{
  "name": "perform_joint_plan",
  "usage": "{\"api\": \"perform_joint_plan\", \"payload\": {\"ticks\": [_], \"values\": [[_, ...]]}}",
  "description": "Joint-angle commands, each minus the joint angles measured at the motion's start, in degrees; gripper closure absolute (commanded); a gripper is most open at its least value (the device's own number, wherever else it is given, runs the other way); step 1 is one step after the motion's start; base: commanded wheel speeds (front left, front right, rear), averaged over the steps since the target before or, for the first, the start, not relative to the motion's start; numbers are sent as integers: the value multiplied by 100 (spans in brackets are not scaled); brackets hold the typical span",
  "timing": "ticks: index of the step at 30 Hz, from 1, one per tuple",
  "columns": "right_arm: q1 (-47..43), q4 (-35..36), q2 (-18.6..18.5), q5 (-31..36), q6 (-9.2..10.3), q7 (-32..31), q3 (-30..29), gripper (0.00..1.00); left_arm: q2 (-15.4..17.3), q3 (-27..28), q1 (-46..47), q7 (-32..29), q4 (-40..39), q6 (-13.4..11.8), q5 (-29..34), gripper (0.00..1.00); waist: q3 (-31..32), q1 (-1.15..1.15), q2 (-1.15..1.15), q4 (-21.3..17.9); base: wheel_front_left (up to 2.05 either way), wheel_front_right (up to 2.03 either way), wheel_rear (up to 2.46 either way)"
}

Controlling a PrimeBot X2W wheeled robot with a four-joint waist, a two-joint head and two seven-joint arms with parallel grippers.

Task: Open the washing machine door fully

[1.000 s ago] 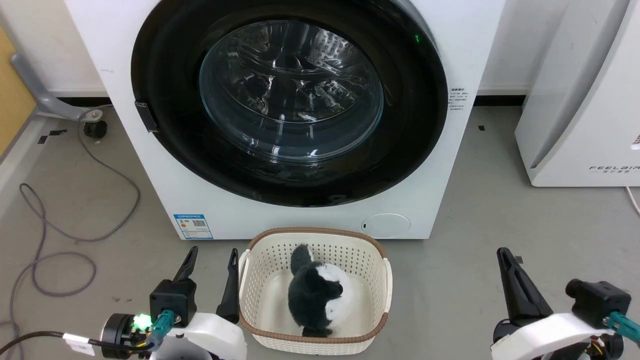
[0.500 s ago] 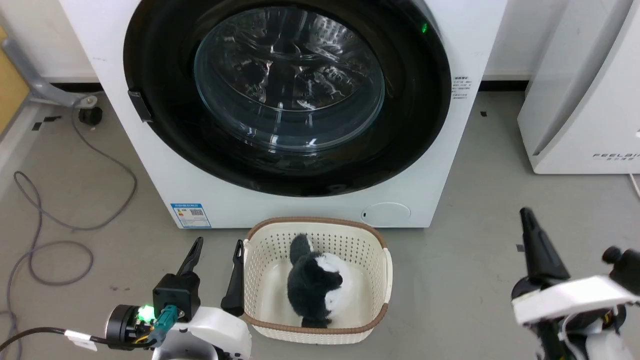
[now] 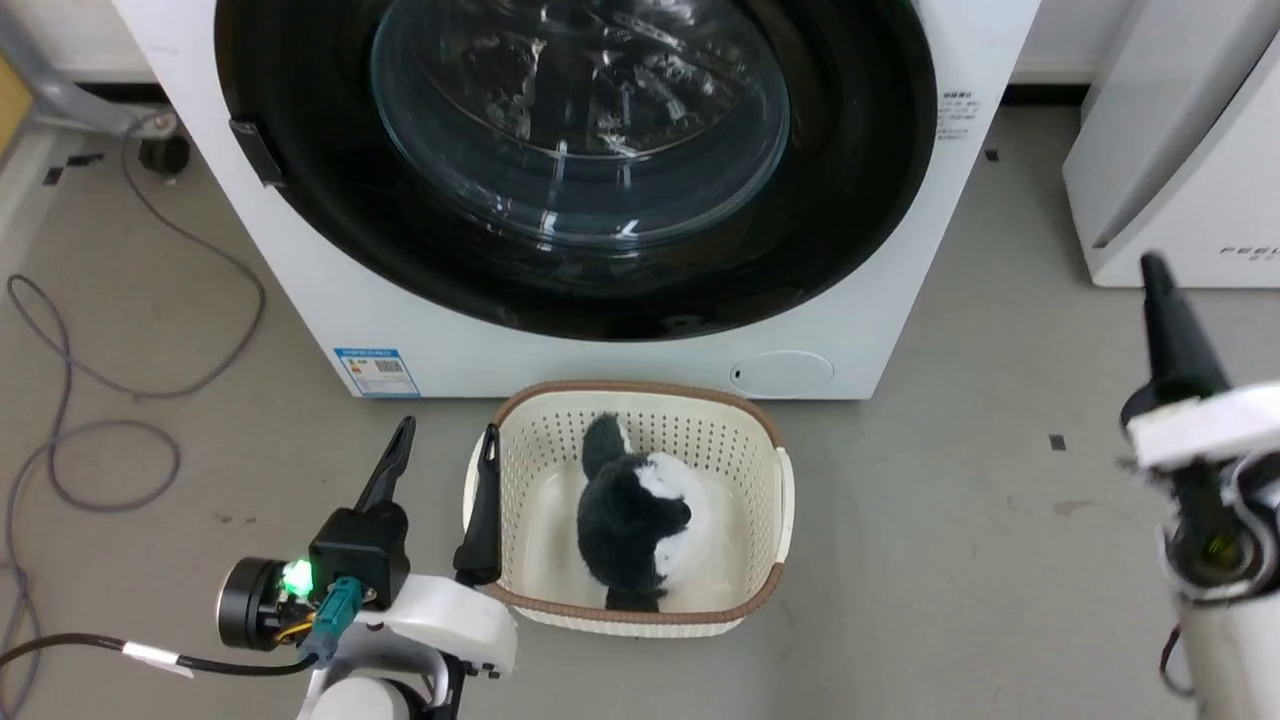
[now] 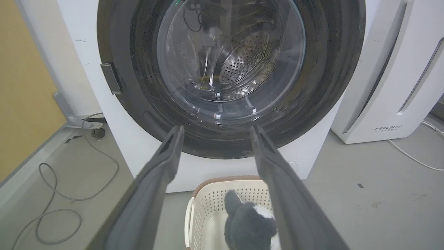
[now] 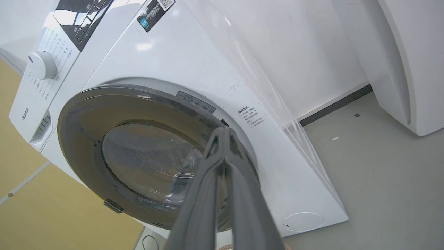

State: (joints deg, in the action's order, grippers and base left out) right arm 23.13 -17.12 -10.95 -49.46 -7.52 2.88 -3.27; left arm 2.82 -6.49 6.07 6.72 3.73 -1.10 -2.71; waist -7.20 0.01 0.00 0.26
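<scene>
- Head view: shows the washing machine [image 3: 900, 330] across the top, with the washing machine door [image 3: 575, 150] slightly ajar on its white front and a small latch tab [image 3: 255, 155] on the door's left edge.
- Puts a cream basket [image 3: 775, 480] on the floor [image 3: 950, 520] just before the machine, with a black-and-white plush toy [image 3: 640, 520] inside.
- Finds the left tool [image 3: 447, 432] low at left, spread open and empty, its inner finger by the basket's left rim.
- Finds the right tool [image 3: 1160, 290] raised at the right edge, seen edge-on, well apart from the door.
- Left wrist view: looks between the left tool's parted fingers at the slightly ajar door, with the steel drum [image 4: 242, 62] visible through its glass.
- Right wrist view: shows the right tool's fingers pressed together at their tips, gripping nothing, pointing toward the door's right rim.
</scene>
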Motion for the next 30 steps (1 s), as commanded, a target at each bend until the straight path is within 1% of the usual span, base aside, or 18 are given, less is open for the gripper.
{"api": "perform_joint_plan", "payload": {"ticks": [1, 8, 15, 24, 26, 30], "values": [[391, -195, -155, -270, 1, -31, 22, 100, 8, -42, 119, 71, -44, -43, -6, 0, -99, -1, 0, 13, 0, 0, 0], [1424, -762, -592, -677, 1, -250, 318, 100, 7, -137, 300, 154, -123, -78, -14, 0, -374, -1, 0, 44, 0, 0, 0], [2515, -1364, -883, -990, 1, -694, 779, 100, 7, -209, 453, 238, -171, -111, -20, 0, -625, -1, 0, 67, 0, 0, 0], [3812, -2095, -974, -1342, 2, -1555, 1459, 100, 6, -315, 639, 346, -206, -156, -33, 0, -919, -1, 0, 86, 0, 0, 0], [3944, -2168, -978, -1366, 2, -1627, 1535, 100, 6, -329, 666, 358, -207, -159, -36, 0, -954, -1, 0, 92, 0, 0, 0], [4586, -2533, -983, -1565, 2, -1972, 1828, 100, 6, -407, 793, 418, -229, -188, -52, 0, -1127, -1, 0, 125, 0, 0, 0]]}}
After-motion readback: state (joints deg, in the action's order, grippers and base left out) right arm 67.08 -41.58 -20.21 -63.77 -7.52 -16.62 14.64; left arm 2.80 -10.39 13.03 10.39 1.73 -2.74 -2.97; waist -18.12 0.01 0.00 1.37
